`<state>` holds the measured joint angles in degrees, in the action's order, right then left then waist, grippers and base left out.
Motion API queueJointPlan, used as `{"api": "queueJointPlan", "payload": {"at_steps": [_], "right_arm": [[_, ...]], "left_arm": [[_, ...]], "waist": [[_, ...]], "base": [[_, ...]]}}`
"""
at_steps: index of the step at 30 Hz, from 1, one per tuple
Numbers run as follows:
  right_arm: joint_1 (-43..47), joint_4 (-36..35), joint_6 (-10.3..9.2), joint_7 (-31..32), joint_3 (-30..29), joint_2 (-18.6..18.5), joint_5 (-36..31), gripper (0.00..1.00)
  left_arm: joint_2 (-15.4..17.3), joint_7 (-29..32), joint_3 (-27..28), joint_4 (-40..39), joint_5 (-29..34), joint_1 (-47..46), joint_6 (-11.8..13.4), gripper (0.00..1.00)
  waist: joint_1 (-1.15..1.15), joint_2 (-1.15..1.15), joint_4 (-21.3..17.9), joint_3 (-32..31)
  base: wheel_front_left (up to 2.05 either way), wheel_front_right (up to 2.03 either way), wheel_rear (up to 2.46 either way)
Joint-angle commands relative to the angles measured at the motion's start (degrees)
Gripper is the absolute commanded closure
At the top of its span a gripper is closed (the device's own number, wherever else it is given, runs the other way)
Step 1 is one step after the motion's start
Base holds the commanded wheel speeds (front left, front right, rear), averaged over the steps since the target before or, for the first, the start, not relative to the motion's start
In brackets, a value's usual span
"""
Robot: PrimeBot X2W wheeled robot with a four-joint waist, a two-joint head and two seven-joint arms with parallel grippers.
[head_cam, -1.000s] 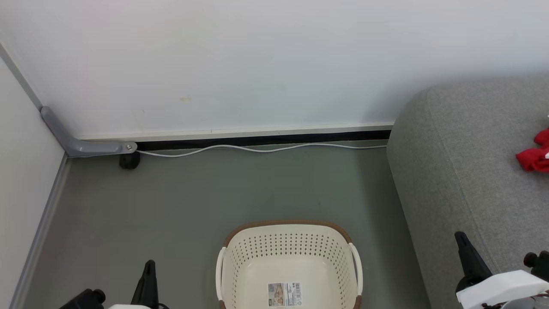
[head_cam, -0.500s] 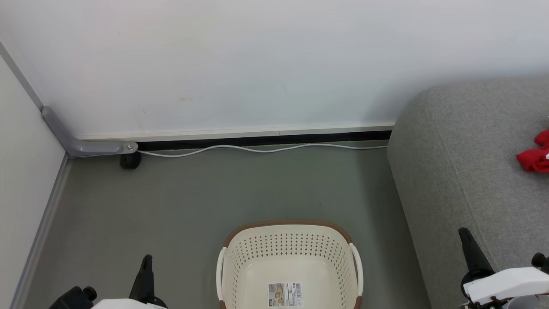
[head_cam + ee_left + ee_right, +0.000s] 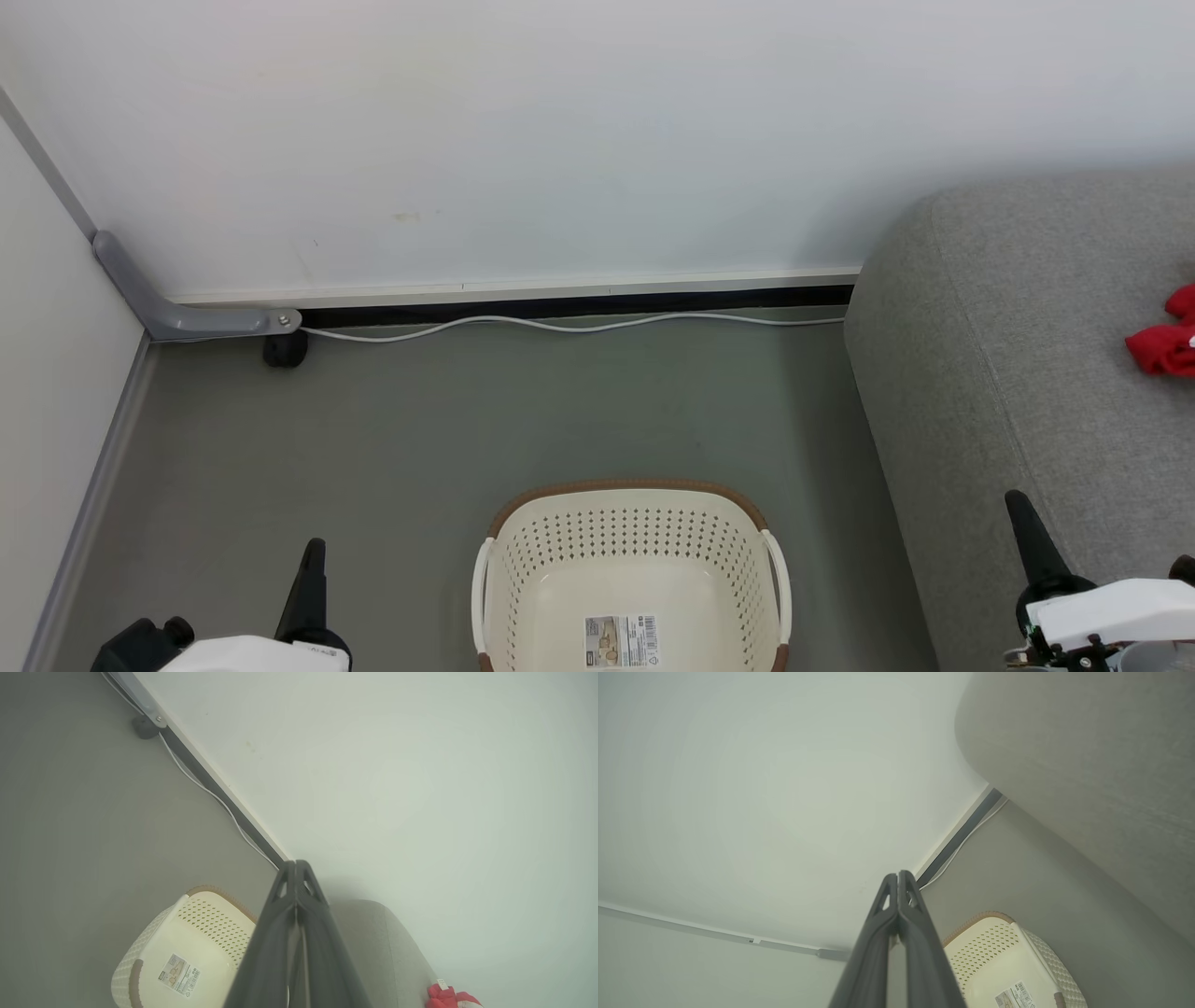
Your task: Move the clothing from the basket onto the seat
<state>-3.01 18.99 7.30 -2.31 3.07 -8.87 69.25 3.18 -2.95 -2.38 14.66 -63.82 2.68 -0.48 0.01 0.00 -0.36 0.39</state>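
1. Red fabric, the clothing (image 3: 1162, 347), lies bunched on top of the grey seat (image 3: 1027, 327), well in from the seat's rounded corner and from its edge over the floor (image 3: 420, 420). The left wrist view shows a small white tag (image 3: 441, 982) on it. The head view cuts the heap off at its right side, so we cannot say whether both garments lie there.
2. The basket (image 3: 635, 537) stands on the floor near the seat's side edge, with a strip of bare floor between them. As much of its cream bottom as we see is bare but for a printed label (image 3: 620, 640) stuck flat on it.
3. The left gripper (image 3: 314, 551) hangs over the floor, off the basket's left handle side. Its two dark fingers are pressed together along their length, and nothing is pinched between them.
4. The right gripper (image 3: 1019, 509) sits above the seat close to its floor-side edge, well apart from the clothing. It too is clenched tight and empty, as its own wrist view makes plain.
5. We judge the task done or very nearly so. Red cloth is on the seat, the basket looks emptied, and neither gripper carries anything.
6. What may be left, in our judgement, is a check of the basket's near end, which lies outside the head view. If nothing is there, no further pick is called for.
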Motion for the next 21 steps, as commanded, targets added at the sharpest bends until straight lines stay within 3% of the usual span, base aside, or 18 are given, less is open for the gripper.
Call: {"api": "queueJointPlan", "payload": {"at_steps": [1,21], "right_arm": [[-2.4,-1.94,0.12,0.77,-0.18,-0.37,1.62,1.0],[-2.71,-3.22,0.15,4.01,-3.97,2.17,10.69,1.0]], "left_arm": [[0.85,0.37,1.75,-1.25,-1.73,-3.59,-0.7,1.0],[0.9,3.58,4.01,-1.01,-13.52,-5.74,-3.35,1.0]], "waist": [[0.0,0.0,0.01,-0.01],[0.0,0.0,0.16,-0.09]], "base": [[0.0,0.0,0.0],[0.0,0.0,0.0]]}}
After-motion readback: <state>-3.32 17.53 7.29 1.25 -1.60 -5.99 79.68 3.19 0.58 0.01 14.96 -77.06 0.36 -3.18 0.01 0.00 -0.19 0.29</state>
